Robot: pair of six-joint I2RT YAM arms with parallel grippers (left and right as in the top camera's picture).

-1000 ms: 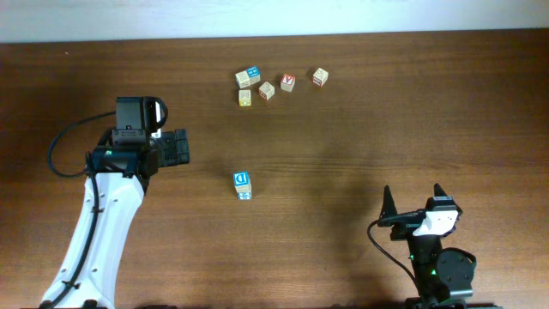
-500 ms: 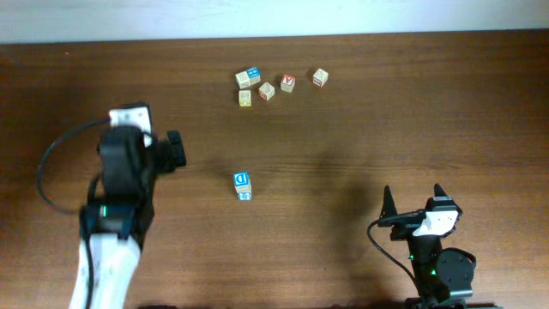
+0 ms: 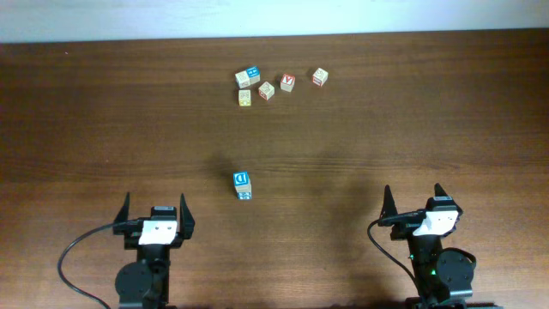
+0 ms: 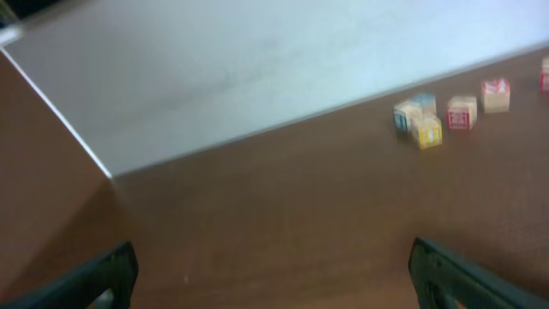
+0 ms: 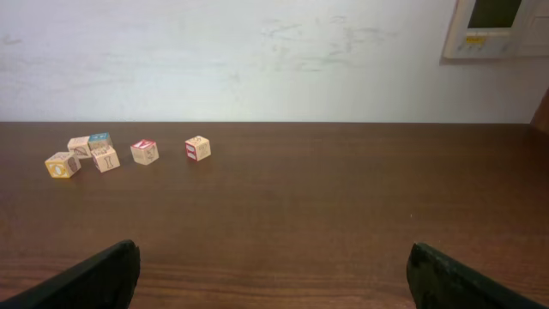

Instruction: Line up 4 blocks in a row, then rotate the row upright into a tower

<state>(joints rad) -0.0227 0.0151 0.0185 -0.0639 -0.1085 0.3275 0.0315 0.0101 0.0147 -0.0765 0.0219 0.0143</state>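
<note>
Presently we note left gripper and right gripper parked at the near edge of the surface, fingers spread and empty, the "D" block stacked on another block in the middle, the other blocks clustered far back; how many are already turned we cannot tell.

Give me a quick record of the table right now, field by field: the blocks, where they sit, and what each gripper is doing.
surface: dark wooden table
far cluster: six alphabet blocks, including a light-blue-topped block and a red V block
stacked blocks: blue D block on another block, mid-table, apart from the cluster
left gripper: open, empty, near edge
right gripper: open, empty, near edge
contact: neither gripper touches a block
</note>
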